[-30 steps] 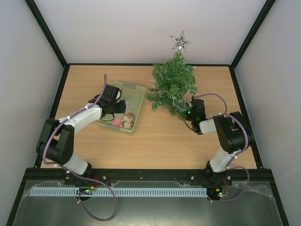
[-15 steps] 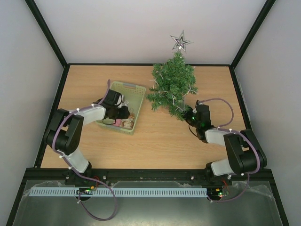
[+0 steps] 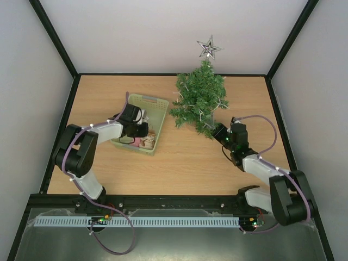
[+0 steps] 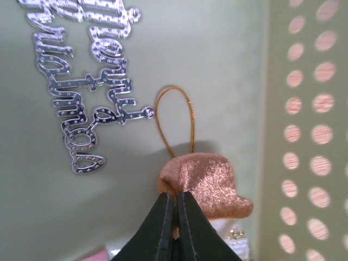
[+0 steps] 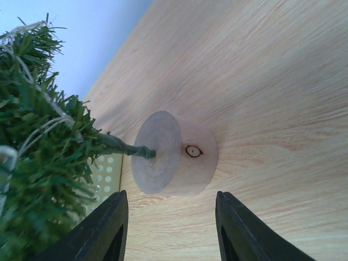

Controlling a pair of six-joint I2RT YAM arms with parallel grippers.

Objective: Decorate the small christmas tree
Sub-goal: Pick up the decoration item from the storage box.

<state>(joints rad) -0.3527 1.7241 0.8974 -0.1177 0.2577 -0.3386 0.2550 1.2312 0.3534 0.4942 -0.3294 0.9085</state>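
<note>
The small christmas tree (image 3: 200,100) stands at the back centre with a silver star (image 3: 209,48) on top; its trunk and round wooden base (image 5: 176,155) fill the right wrist view. My right gripper (image 3: 220,133) (image 5: 169,194) is open just in front of that base, touching nothing. My left gripper (image 3: 140,130) (image 4: 175,198) is down inside the pale green basket (image 3: 147,99), its jaws shut on the edge of a copper fabric ornament (image 4: 209,182) with a gold loop (image 4: 176,119).
A silver glitter script ornament (image 4: 89,81) lies on the basket floor beside the copper one. The basket's perforated wall (image 4: 310,136) is close on the right. More small ornaments (image 3: 148,140) lie at the basket's near end.
My left gripper went down into the basket and closed on the copper ornament. My right arm folded lower and out to the right, its gripper staying by the tree's base.
</note>
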